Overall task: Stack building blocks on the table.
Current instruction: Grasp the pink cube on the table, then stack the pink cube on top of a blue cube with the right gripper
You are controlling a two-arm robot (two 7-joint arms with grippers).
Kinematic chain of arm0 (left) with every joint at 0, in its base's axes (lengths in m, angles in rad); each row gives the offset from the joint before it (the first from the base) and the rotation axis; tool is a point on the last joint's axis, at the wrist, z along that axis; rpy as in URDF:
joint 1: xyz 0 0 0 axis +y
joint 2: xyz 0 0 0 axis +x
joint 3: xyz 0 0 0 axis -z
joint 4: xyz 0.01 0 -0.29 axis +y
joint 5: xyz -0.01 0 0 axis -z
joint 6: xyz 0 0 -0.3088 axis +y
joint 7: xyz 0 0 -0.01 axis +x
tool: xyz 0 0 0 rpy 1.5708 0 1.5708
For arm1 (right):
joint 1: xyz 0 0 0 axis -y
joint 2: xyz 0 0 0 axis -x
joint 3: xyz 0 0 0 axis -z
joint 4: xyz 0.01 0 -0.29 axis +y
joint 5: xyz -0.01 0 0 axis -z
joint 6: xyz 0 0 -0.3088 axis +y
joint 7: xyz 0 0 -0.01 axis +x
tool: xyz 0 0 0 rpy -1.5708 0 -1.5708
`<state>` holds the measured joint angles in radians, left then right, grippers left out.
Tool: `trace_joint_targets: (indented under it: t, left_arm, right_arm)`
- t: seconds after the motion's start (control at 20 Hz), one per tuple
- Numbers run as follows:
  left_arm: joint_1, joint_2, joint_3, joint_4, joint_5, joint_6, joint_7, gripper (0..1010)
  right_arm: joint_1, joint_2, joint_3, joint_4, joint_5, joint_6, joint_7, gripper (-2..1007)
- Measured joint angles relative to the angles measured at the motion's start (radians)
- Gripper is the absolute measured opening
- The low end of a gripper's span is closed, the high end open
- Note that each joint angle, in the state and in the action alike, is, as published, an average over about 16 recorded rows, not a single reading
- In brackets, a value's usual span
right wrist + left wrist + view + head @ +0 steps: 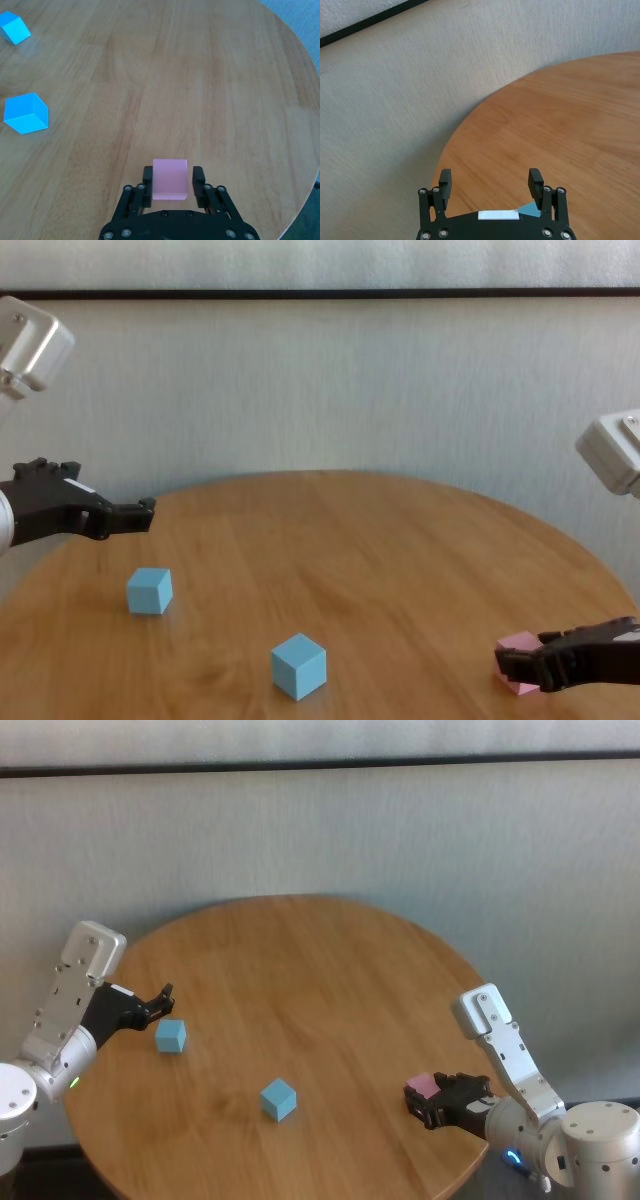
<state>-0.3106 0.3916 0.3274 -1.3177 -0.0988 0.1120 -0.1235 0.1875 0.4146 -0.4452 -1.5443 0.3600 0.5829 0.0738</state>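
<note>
Pink block (423, 1085) between right hand (428, 1100) fingers

From here I see the table (330, 960) open across its middle and far half. Two blue cubes sit well apart, one (171, 1036) just beside my left gripper (160, 999), one (279, 1100) toward the near edge, with a clear lane between them. My right gripper (173, 181) stands around the pink cube (170, 178) near the right rim.

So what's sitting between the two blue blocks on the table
Nothing. In the head view, only bare table runs from the far blue block to the near blue block. The chest view shows the same open gap.
</note>
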Motion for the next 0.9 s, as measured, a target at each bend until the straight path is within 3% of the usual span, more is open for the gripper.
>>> trace_joint_targets:
  t: [0.35,0.9]
  left_arm:
    - [0.0,0.0,0.0,0.0,0.0,0.0,0.0,1002]
    - [0.0,0.0,0.0,0.0,0.0,0.0,0.0,1002]
  right_arm:
    - [0.001,0.002,-0.002,-0.003,-0.004,-0.015,0.013,399]
    - [0.055,0.003,-0.031,0.009,-0.041,-0.133,0.122,370]
